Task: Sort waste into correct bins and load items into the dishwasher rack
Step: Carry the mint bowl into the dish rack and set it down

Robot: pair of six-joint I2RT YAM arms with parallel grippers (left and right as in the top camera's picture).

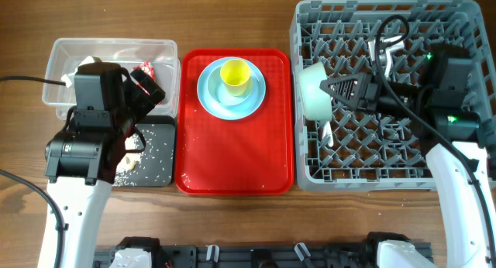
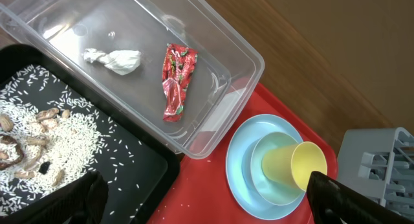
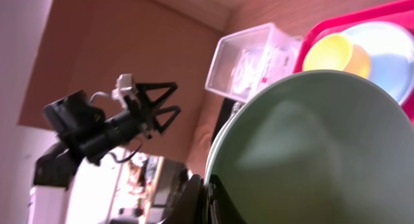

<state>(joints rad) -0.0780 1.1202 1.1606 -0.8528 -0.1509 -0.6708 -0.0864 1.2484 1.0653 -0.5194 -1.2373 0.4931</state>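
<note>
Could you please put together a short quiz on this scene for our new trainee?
1. True or false: the red wrapper lies in the clear tub, beside the tissue wad.
2. What does the right tool hold? A) a fork B) the green bowl C) a spoon
3. Fill in: the rice scraps lie in the ___ tray.
Key: 1 true; 2 B; 3 black.
</note>
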